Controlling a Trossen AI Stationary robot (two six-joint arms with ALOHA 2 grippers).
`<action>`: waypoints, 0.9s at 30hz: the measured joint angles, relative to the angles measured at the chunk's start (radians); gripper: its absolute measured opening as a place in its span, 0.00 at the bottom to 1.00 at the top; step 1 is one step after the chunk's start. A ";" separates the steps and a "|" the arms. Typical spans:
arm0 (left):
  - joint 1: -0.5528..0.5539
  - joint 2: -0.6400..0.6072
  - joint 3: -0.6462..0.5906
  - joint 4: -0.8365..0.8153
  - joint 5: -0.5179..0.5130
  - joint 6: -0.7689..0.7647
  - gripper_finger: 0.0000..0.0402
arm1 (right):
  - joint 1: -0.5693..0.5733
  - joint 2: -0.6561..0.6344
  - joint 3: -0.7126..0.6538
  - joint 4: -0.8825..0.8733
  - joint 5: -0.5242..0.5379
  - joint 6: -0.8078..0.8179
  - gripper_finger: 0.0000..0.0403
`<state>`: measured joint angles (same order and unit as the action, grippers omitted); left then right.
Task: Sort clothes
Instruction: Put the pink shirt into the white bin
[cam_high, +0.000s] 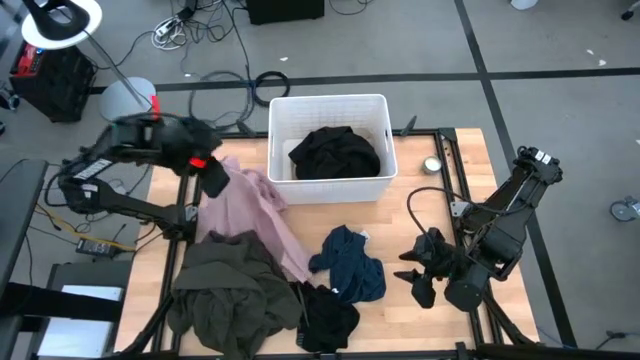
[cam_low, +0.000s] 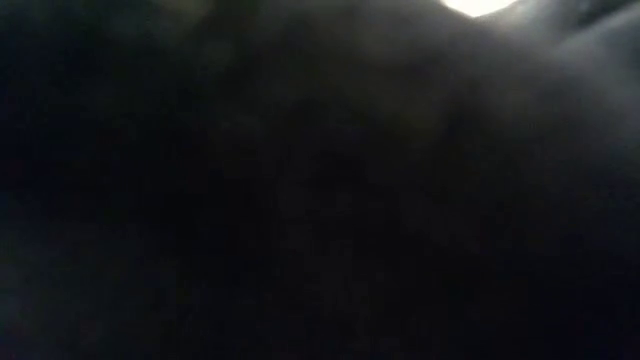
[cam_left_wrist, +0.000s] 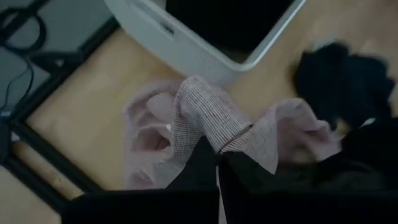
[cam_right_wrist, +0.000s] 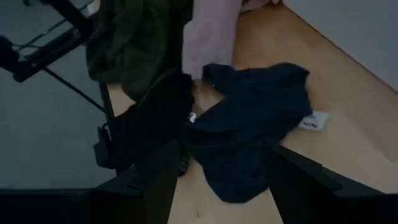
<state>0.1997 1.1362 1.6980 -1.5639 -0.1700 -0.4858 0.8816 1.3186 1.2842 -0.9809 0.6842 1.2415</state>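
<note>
In the white bin (cam_high: 378, 113) lies one black garment (cam_high: 335, 153).

Olive garment (cam_high: 228, 288) is lying left, pink one (cam_high: 258, 208) is held in my left gripper; teal (cam_high: 352, 262) centre; black ones near (cam_high: 328, 316) and far (cam_high: 335, 152).
</note>
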 joint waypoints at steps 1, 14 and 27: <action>0.000 0.000 0.025 0.000 -0.004 -0.002 0.00 | 0.000 0.000 0.000 0.006 0.000 -0.019 0.57; 0.001 0.003 0.260 0.216 -0.072 0.049 0.00 | -0.007 0.000 0.000 -0.005 0.010 -0.170 0.57; 0.001 0.117 0.402 0.481 -0.052 0.210 0.00 | 0.002 -0.002 -0.044 -0.132 0.162 -0.075 0.57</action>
<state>0.2008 1.2535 2.0996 -1.0828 -0.2222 -0.2759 0.8835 1.3170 1.2402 -1.1132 0.8461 1.1663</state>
